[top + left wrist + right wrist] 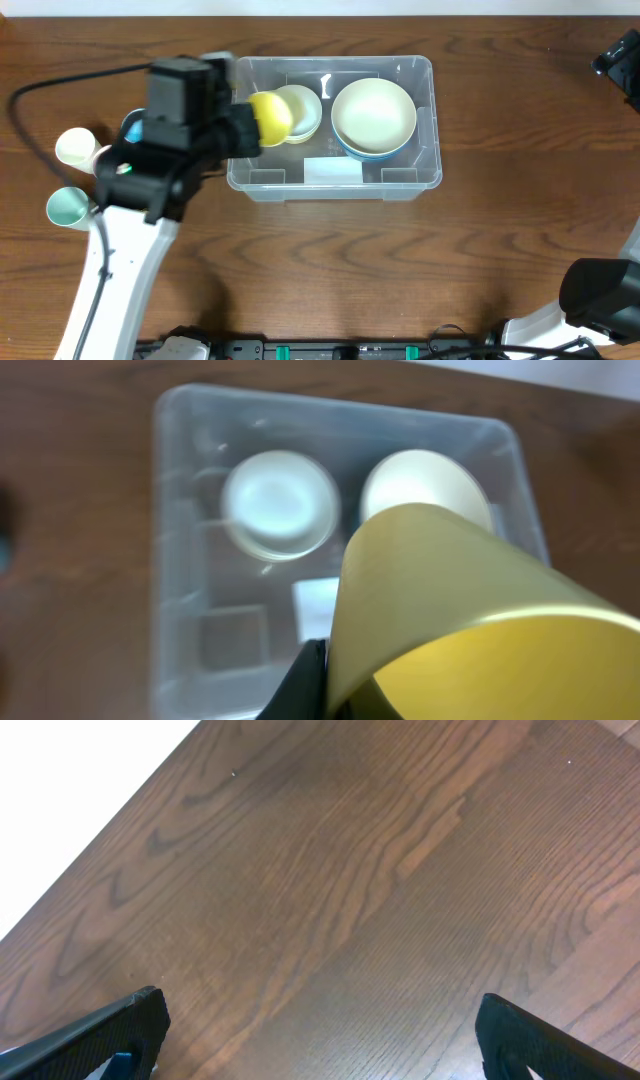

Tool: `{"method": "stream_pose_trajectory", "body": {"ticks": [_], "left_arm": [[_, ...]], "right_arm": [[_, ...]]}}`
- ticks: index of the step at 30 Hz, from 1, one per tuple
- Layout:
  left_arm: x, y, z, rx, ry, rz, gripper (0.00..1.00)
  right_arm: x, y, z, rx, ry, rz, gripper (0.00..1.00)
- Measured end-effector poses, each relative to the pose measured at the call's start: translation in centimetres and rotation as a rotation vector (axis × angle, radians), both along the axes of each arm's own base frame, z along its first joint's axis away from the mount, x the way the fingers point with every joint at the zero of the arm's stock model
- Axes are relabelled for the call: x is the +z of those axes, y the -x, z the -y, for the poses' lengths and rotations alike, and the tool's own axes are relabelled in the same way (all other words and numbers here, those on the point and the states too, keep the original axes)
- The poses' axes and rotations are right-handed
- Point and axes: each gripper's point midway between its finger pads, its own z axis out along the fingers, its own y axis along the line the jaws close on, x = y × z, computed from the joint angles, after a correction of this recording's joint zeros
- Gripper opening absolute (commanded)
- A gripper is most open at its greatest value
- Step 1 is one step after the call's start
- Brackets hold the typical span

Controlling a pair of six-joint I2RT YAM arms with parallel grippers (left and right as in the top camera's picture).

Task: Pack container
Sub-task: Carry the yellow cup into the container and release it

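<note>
Left hand (246, 128) clamped on yellow bowl (272, 117) at its rim, seemingly held over left end of container (420, 172). Right hand (320, 1032) fingers wide apart above wood counter (330, 870).

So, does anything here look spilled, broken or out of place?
Nothing really stands out. The white bowl and cream bowl in the bin sit upright. The yellow bowl is tilted only because the left end effector grips its rim over the bin.

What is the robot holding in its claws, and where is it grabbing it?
The left claw pinches a yellow bowl by its rim, over the clear container. The right claw is open and holds nothing.
</note>
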Motion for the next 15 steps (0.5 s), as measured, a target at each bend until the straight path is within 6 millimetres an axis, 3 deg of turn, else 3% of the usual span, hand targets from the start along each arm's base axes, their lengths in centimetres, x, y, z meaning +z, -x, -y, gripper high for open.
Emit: {"method": "stream_pose_trajectory", "body": {"ticks": [3,6,9,15], "left_arm": [[-2.1,-1.3,2.5,-0.055,-0.011,-0.035,0.06],[-5.9,-2.3,4.1,-0.082,-0.043,-0.132,0.06],[-9.7,-3.1,4.5,-0.085,-0.076,-0.226,0.06],[-14.9,-3.6,4.6,-0.083,-0.125,-0.359,0.06]], "right_arm": [[0.0,0.0,0.0,0.000,0.000,0.000,0.99],[0.0,0.0,0.0,0.000,0.000,0.001,0.99],[0.0,0.0,0.0,0.000,0.000,0.000,0.99],[0.0,0.0,0.0,0.000,0.000,0.001,0.99]]}}
